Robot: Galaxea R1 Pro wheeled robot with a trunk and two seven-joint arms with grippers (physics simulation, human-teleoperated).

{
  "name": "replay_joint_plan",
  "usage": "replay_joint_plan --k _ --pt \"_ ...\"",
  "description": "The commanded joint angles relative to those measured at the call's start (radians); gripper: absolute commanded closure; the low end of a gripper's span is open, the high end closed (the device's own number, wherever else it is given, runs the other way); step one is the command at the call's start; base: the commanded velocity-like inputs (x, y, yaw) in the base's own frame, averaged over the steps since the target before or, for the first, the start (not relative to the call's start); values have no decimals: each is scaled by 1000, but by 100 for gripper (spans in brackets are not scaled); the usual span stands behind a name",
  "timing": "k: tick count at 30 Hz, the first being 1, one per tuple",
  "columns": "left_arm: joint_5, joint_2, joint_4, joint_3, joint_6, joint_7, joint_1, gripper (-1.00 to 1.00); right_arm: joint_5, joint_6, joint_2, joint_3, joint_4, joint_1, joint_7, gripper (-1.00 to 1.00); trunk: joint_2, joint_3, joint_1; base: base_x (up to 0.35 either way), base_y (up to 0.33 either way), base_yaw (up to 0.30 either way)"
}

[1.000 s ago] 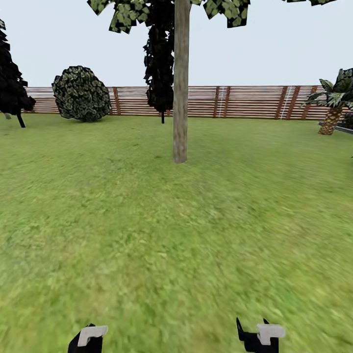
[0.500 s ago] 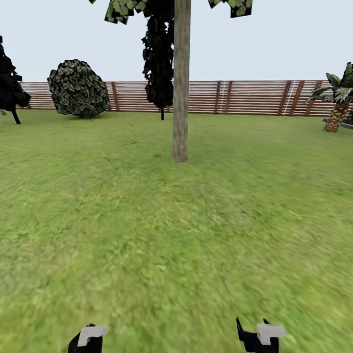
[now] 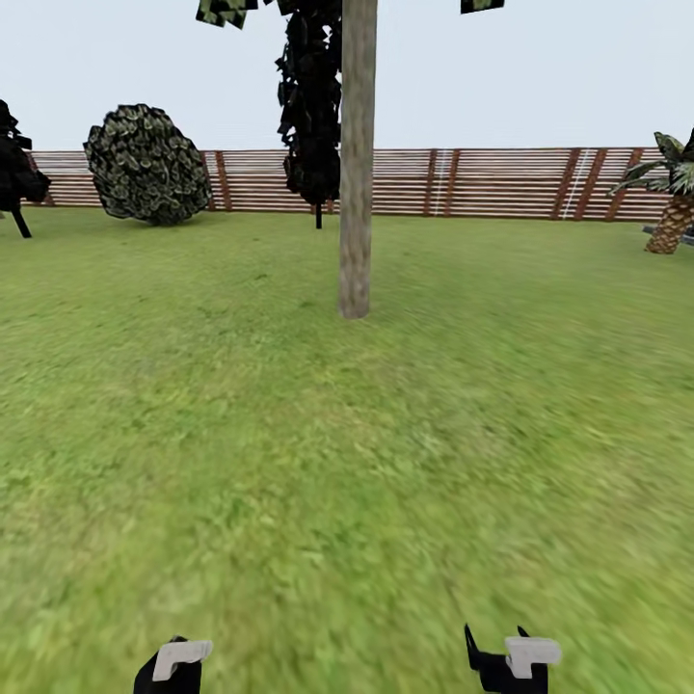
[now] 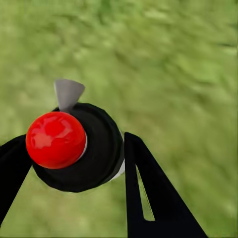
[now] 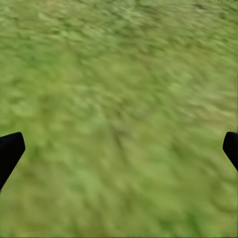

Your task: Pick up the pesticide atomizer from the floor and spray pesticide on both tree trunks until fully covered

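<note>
I count one tree trunk (image 3: 356, 164) ahead on the floor (image 3: 289, 463), mid-lawn, one round shrub (image 3: 146, 165) and two dark conifers (image 3: 310, 106) toward the fence (image 3: 501, 181) at the far edge, and one palm (image 3: 673, 198) at the right edge. My left gripper (image 4: 74, 158) hangs low over the grass, its fingers (image 4: 148, 193) closed around the one pesticide atomizer (image 4: 74, 146), red ball and grey nozzle showing. My right gripper (image 5: 119, 148) hangs low too, spread wide, holding nothing
</note>
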Motion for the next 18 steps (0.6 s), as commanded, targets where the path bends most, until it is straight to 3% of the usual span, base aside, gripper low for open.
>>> replay_joint_plan --k 1,18 --pt "0 0 0 0 0 0 0 100 0 0 0 0 0 0 0 -100 0 -1 0 340 0 0" --pt "0 0 0 0 1 0 0 100 0 0 0 0 2 0 0 -100 0 -3 0 340 0 0"
